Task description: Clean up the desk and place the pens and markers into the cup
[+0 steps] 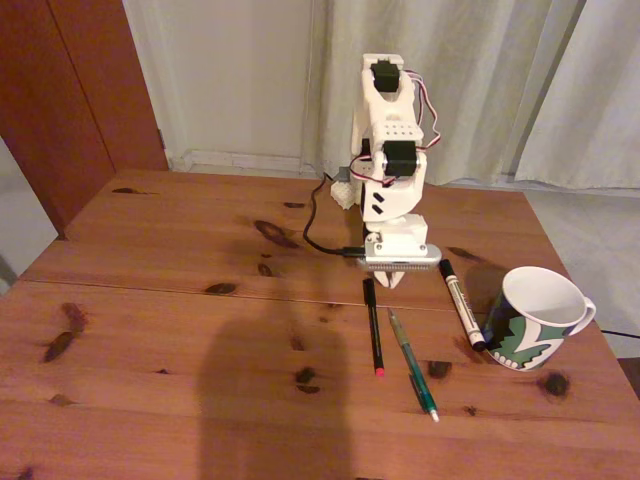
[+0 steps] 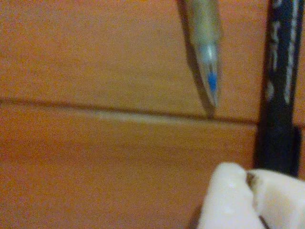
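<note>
Judging by how things lie, we have nothing done yet: the black pen, green pen and white marker all lie on the table. Our tool hangs closed and empty above them. The mug looks empty.

A thin black pen with a red-pink end is lying on the reddish-brown, knotted desk, running nearly straight toward the camera in the fixed view. Just to its right a translucent green pen is lying at a slight angle. Further right, a white marker with black caps is resting close beside the cup, a white mug patterned green and black, standing upright.
</note>
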Tool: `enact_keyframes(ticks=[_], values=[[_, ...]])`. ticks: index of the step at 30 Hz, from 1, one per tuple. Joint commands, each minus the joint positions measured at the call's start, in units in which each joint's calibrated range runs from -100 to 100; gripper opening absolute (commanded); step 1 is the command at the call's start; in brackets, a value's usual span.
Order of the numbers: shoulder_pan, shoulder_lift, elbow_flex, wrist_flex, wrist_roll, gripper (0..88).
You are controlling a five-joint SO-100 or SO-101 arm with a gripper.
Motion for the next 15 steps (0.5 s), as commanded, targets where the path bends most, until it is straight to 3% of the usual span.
enact_keyframes(ticks=[1, 9, 15], values=[[1.0, 1.4, -5.7, -2.5, -0.7, 1.2], [2.3, 6.0, -11.4, -3.1, -0.8, 2.2], [2.4, 6.7, -12.3, -3.4, -0.3, 12.0]])
